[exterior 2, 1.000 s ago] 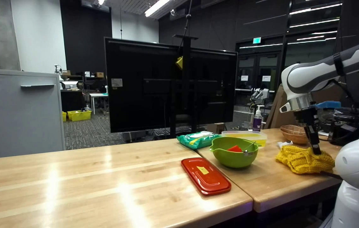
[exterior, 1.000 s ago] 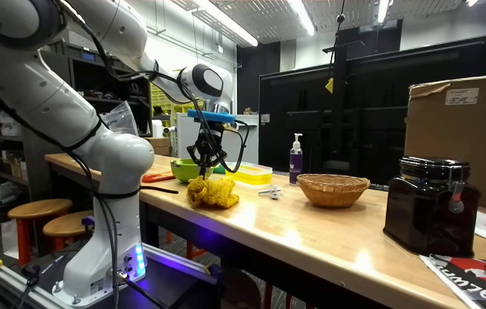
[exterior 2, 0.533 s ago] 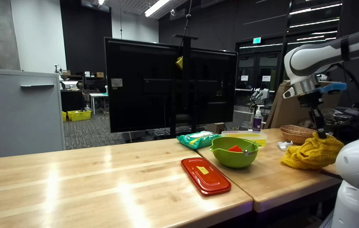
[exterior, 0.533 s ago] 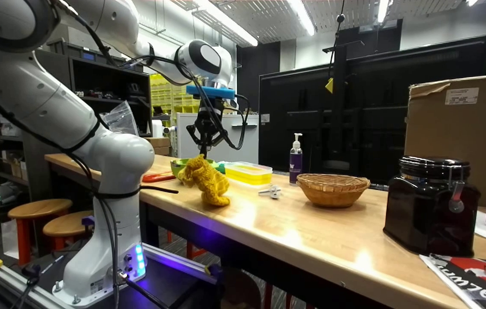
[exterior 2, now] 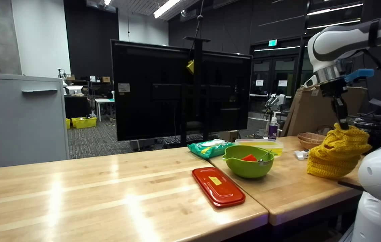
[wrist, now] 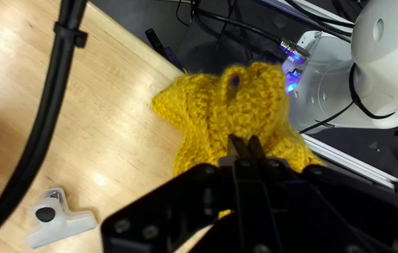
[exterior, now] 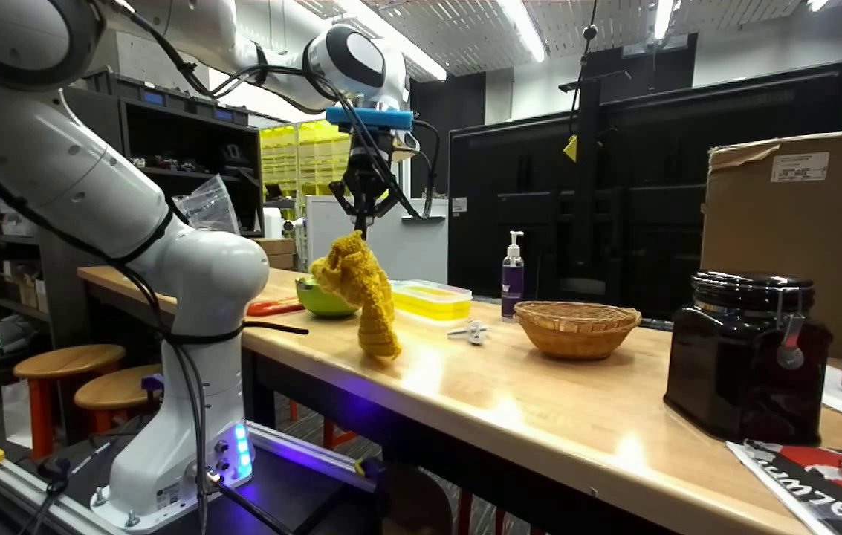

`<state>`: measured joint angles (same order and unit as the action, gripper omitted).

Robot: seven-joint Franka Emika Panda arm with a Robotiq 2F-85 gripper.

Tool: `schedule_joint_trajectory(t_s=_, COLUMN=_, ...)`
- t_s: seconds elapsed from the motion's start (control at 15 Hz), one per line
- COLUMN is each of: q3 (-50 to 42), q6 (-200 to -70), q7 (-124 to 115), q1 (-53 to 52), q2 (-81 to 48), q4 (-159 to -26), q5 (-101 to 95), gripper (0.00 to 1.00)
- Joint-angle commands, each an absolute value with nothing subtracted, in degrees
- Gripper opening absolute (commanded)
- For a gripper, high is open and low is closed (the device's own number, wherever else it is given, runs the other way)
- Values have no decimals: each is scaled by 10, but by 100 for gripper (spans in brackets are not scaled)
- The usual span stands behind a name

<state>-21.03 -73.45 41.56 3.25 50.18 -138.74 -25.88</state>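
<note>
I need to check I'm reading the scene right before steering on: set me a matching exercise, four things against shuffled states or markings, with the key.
1. Yellow knitted item
2. Red lid
3. White clip
4. Green bowl

A. has a round black spot
B. has an orange-red item inside
C. marked with a yellow label
D. pinched by the gripper

Pairs: 1-D, 2-C, 3-A, 4-B

the gripper point(wrist: 243, 141) points downward, pinched tight.
</note>
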Motion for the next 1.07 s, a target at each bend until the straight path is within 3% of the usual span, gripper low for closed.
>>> schedule_joint_trajectory(t_s=0.0, q3=-215, q6=-707, q7=424, q1=25, q2=497, q4=-1345, q5=-263, gripper=0)
schedule_joint_trajectory(t_s=0.6, q3=-277, q6=-722, q7=429, q1=34, q2=484, q4=-1277, q5=-338, gripper=0)
schedule_joint_trajectory(t_s=1.0, q3=-312, q6=-792, q7=410, q1=35, q2=497, q4=-1316, q5=-330, gripper=0)
